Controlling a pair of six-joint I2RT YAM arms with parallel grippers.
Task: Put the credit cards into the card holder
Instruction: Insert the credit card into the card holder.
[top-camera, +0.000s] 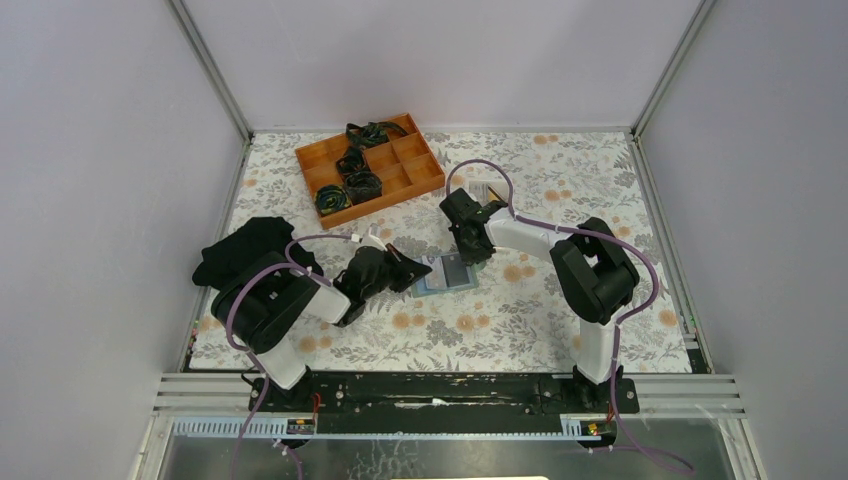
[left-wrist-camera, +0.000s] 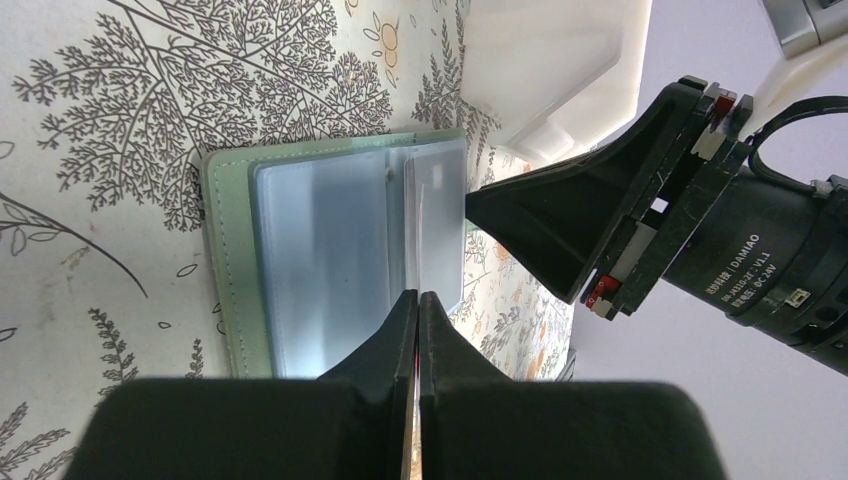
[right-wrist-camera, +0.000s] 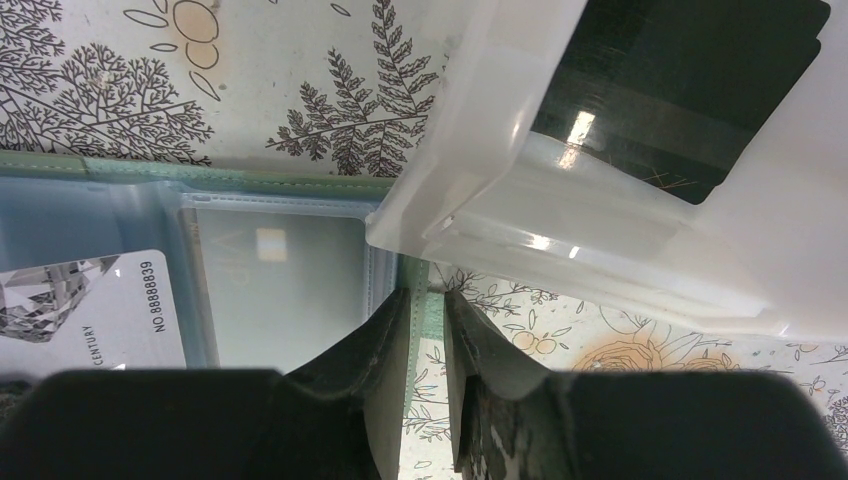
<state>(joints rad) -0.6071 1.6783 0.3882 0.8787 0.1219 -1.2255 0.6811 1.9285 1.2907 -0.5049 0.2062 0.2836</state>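
pressed-together left gripper (left-wrist-camera: 417, 305) over open card holder (left-wrist-camera: 330, 250) | right gripper (right-wrist-camera: 427, 310) pinched on holder edge | black credit cards (right-wrist-camera: 690, 80) in tray (right-wrist-camera: 520, 210) just beyond right gripper, nearer right arm

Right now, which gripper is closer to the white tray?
Right. The right gripper is right beside the rim of the white tray, at one edge of the card holder. The left gripper is across the holder, farther away.

Just beyond the left tool (left-wrist-camera: 418, 297) the right tool (right-wrist-camera: 428, 298) blocks the way; a white tray (right-wrist-camera: 600, 250) crowds the latter's front. Bare bench (left-wrist-camera: 100, 230) lies open on the former's left.
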